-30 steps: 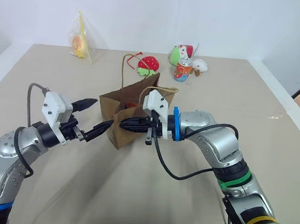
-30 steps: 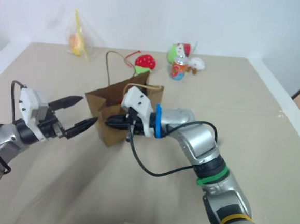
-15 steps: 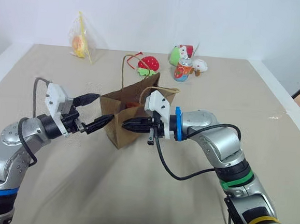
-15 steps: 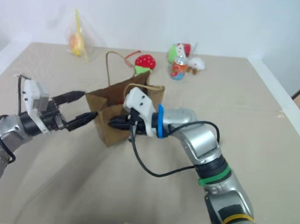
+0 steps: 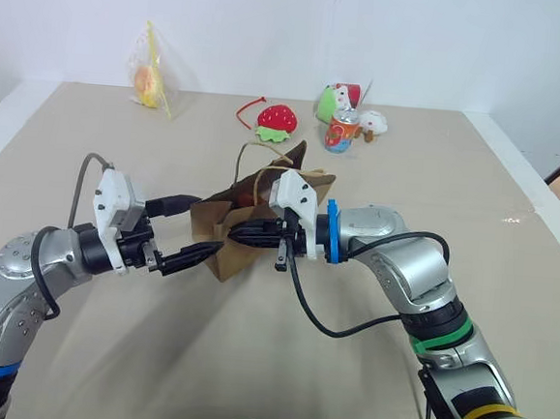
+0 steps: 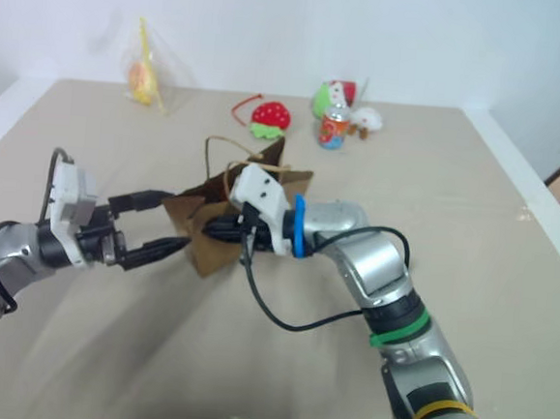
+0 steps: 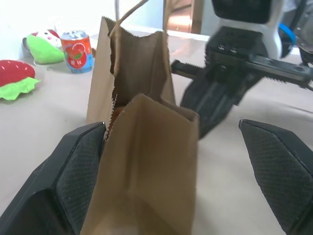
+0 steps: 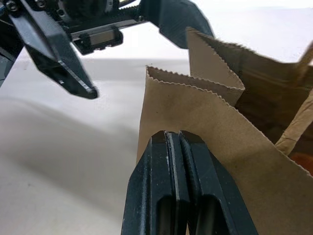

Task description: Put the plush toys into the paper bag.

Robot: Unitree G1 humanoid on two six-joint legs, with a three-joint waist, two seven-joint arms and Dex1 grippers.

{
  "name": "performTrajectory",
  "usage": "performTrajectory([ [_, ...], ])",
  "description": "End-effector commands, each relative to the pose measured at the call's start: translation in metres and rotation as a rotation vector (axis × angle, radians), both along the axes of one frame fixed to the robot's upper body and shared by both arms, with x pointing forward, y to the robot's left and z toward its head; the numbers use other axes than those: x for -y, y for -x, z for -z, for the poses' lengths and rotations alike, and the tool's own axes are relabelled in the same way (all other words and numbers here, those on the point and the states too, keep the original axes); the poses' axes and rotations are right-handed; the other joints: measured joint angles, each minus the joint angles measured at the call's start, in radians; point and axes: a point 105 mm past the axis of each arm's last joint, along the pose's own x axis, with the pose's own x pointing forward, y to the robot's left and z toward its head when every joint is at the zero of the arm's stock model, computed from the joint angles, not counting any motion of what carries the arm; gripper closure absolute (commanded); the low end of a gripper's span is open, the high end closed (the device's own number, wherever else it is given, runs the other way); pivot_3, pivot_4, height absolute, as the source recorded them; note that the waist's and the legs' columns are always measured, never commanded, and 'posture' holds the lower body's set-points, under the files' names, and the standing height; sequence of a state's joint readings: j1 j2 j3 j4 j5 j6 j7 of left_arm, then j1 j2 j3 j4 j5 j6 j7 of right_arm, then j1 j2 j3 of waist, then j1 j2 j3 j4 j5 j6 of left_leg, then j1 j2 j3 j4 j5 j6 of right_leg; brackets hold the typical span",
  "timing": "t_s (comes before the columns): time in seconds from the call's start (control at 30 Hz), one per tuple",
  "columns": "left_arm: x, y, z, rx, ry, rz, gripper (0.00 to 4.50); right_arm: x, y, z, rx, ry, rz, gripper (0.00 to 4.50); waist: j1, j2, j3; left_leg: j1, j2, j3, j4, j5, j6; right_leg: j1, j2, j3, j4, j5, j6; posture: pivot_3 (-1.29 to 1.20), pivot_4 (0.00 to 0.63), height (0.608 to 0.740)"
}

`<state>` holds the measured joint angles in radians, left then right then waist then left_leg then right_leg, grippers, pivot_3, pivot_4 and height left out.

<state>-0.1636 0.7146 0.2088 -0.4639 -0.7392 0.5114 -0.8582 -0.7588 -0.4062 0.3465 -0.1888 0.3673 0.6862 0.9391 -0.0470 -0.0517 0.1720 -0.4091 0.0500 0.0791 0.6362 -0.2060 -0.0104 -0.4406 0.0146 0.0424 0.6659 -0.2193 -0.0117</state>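
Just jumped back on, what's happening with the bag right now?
The right gripper is shut on the front edge of the paper bag, pinching the paper. The left gripper is open, its fingers on either side of the bag's near end. The bag tilts at mid-table. A strawberry plush and a can sit behind.

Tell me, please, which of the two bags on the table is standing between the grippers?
The brown paper bag, gripped at its rim by the right gripper. The clear yellowish plastic bag sits far off at the table's back edge.
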Motion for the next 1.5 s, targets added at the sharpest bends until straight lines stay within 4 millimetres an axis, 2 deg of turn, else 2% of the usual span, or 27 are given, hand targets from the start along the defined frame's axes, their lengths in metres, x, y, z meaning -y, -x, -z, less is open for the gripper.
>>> performTrajectory([
  [0.03,0.003,-0.005,0.002,0.066,-0.027,-0.037,0.00,-0.003,0.003,-0.015,0.068,-0.019,-0.028,4.19,0.000,0.000,0.000,0.000,0.000,0.000,0.000,0.000,0.000,0.000,0.000,0.000,0.000,0.000,0.000,0.00,0.150,0.740],
  [0.3,0.009,-0.018,0.008,0.078,-0.007,-0.080,0.00,-0.003,0.002,-0.015,0.077,-0.013,-0.025,4.19,0.001,0.000,0.000,0.000,0.000,0.000,0.000,0.000,0.000,0.000,0.000,0.000,0.000,0.000,0.000,0.00,0.150,0.740],
  [0.6,0.009,-0.027,0.002,0.085,0.063,-0.129,0.00,-0.001,0.001,-0.014,0.083,-0.002,-0.018,4.19,0.001,0.000,0.000,0.000,-0.001,0.000,0.000,0.000,0.000,0.000,0.000,0.000,0.000,0.000,0.000,0.00,0.150,0.740],
  [0.73,0.008,-0.033,0.000,0.072,0.102,-0.157,0.85,-0.001,0.001,-0.013,0.086,0.001,-0.017,4.22,0.001,0.000,0.000,0.000,-0.001,0.000,0.000,0.000,0.000,0.000,0.000,0.000,0.000,0.000,0.000,0.00,0.150,0.740],
  [0.77,0.008,-0.034,0.000,0.068,0.109,-0.159,1.54,-0.001,0.001,-0.013,0.087,0.002,-0.017,4.22,0.002,0.000,0.000,0.000,0.000,0.000,0.000,0.000,0.000,0.000,0.000,0.000,0.000,0.000,0.000,0.00,0.150,0.740],
  [0.83,0.008,-0.035,-0.001,0.067,0.110,-0.161,2.25,-0.001,0.001,-0.013,0.087,0.002,-0.017,4.22,0.002,0.000,0.000,0.000,0.000,0.000,0.000,0.000,0.000,0.000,0.000,0.000,0.000,0.000,0.000,0.00,0.150,0.740],
  [0.9,0.008,-0.036,-0.001,0.065,0.108,-0.164,3.31,-0.001,0.001,-0.013,0.089,0.002,-0.017,4.22,0.001,0.000,0.000,0.000,-0.001,0.000,0.000,0.000,0.000,0.000,0.000,0.000,0.000,0.000,0.000,0.00,0.150,0.740],
  [0.93,0.009,-0.037,-0.001,0.063,0.102,-0.162,3.40,0.000,0.001,-0.014,0.090,0.002,-0.016,4.22,0.001,0.000,0.000,0.000,-0.001,0.000,0.000,0.000,0.000,0.000,0.000,0.000,0.000,0.000,0.000,0.00,0.150,0.740],
  [0.97,0.009,-0.037,0.000,0.064,0.095,-0.159,4.01,0.000,0.001,-0.014,0.091,0.000,-0.014,4.22,0.001,0.000,0.000,0.000,0.000,0.000,0.000,0.000,0.000,0.000,0.000,0.000,0.000,0.000,0.000,0.00,0.150,0.740],
  [1.03,0.010,-0.036,0.002,0.074,0.066,-0.142,4.42,0.005,0.002,-0.019,0.089,-0.026,-0.002,4.22,0.001,0.000,0.000,0.000,0.000,0.000,0.000,0.000,0.000,0.000,0.000,0.000,0.000,0.000,0.000,0.00,0.150,0.740],
  [1.1,0.010,-0.035,0.004,0.082,0.044,-0.129,4.42,0.012,0.005,-0.026,0.072,-0.057,0.003,4.22,0.001,0.000,0.000,0.000,-0.001,0.000,0.000,0.000,0.000,0.000,0.000,0.000,0.000,0.000,0.000,0.00,0.150,0.740],
  [1.2,0.007,-0.033,0.005,0.097,0.008,-0.109,4.50,0.032,0.017,-0.036,0.038,-0.080,-0.032,3.61,0.002,0.000,0.000,0.000,-0.001,0.000,0.000,0.000,0.000,0.000,0.000,0.000,0.000,0.000,0.000,0.00,0.150,0.740],
  [1.23,0.006,-0.033,0.005,0.104,-0.003,-0.102,4.50,0.040,0.021,-0.038,0.028,-0.077,-0.043,3.28,0.003,0.000,0.000,-0.001,-0.001,0.000,0.000,0.000,0.000,0.000,-0.001,0.000,0.000,0.000,0.000,0.00,0.150,0.740],
  [1.3,0.003,-0.034,0.003,0.118,-0.020,-0.092,4.50,0.058,0.029,-0.048,-0.008,-0.090,-0.051,2.29,0.003,0.000,0.000,-0.001,-0.002,0.000,0.000,0.000,0.000,0.000,-0.001,0.000,0.000,0.000,0.001,0.00,0.150,0.740],
  [1.33,0.001,-0.035,0.002,0.123,-0.026,-0.088,4.50,0.069,0.031,-0.056,-0.025,-0.105,-0.047,2.10,0.003,0.000,0.000,-0.001,-0.002,0.000,0.000,0.000,0.000,0.000,-0.002,0.000,0.000,0.000,0.001,0.00,0.150,0.740],
  [1.37,-0.001,-0.036,0.000,0.128,-0.031,-0.081,4.50,0.077,0.033,-0.062,-0.037,-0.116,-0.046,1.52,0.003,0.000,0.000,-0.001,-0.002,0.000,0.000,0.000,0.000,0.000,-0.002,0.000,0.000,0.000,0.001,0.00,0.150,0.740],
  [1.4,-0.001,-0.037,-0.002,0.135,-0.034,-0.072,4.50,0.085,0.035,-0.069,-0.046,-0.128,-0.045,1.28,0.002,0.000,0.000,-0.001,-0.002,0.000,0.000,0.000,0.000,0.000,-0.002,0.000,0.000,0.000,0.001,0.00,0.150,0.740],
  [1.43,-0.002,-0.037,-0.003,0.137,-0.035,-0.064,4.50,0.090,0.035,-0.073,-0.048,-0.137,-0.042,1.09,0.003,0.000,0.000,-0.001,-0.002,0.000,0.000,0.000,0.000,0.000,-0.002,0.000,0.000,0.000,0.001,0.00,0.150,0.740],
  [1.5,-0.002,-0.038,-0.005,0.150,-0.043,-0.045,4.50,0.097,0.034,-0.078,-0.047,-0.141,-0.033,0.09,0.003,0.000,0.000,0.000,-0.002,0.000,0.000,0.000,0.000,0.000,-0.002,0.000,0.000,0.000,0.001,0.00,0.150,0.740],
])
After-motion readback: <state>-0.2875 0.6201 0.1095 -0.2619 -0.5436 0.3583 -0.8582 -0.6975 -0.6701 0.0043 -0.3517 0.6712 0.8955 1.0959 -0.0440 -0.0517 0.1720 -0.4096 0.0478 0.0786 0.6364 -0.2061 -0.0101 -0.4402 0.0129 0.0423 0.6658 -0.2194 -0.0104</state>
